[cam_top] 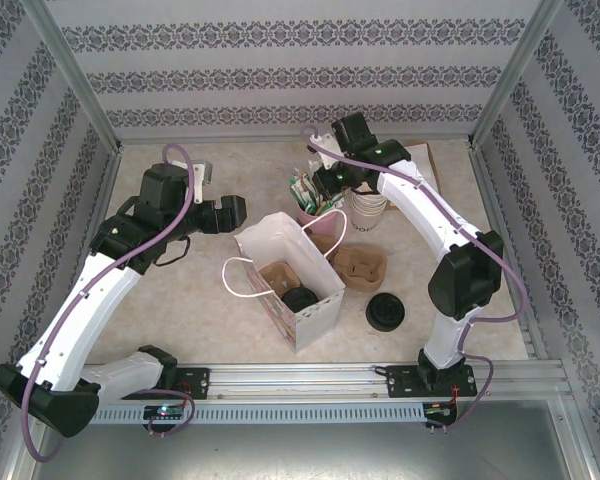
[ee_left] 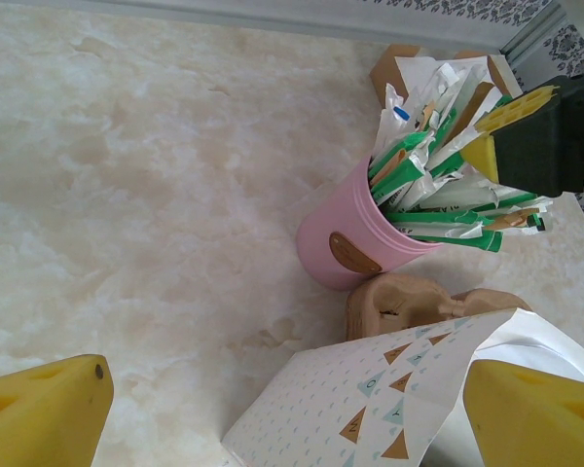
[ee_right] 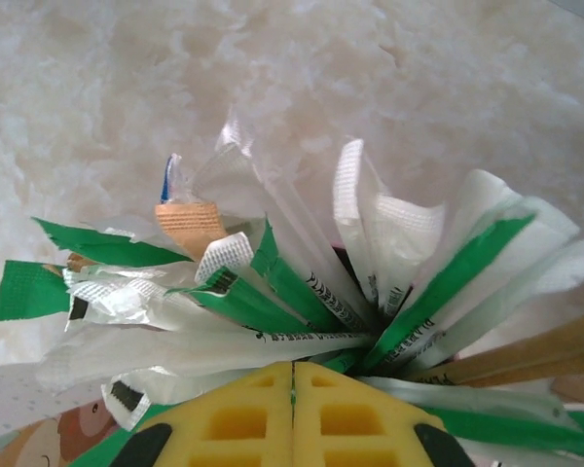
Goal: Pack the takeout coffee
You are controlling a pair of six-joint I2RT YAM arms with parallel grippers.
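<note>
The takeout coffee (cam_top: 300, 298), showing just its round black lid, is sitting inside the white paper bag (cam_top: 275, 235) at the table's centre, beside a brown cardboard carrier insert (cam_top: 278, 275). The main packing is looking done, with extras probably remaining. The right gripper (ee_right: 292, 384) is hovering beyond the bag, well apart from the coffee, over the pink cup of sachets (ee_left: 355, 248). Its fingers are pressing together, and I cannot tell whether a sachet is caught. The left gripper (ee_left: 287, 389) is standing spread wide, left of the bag.
</note>
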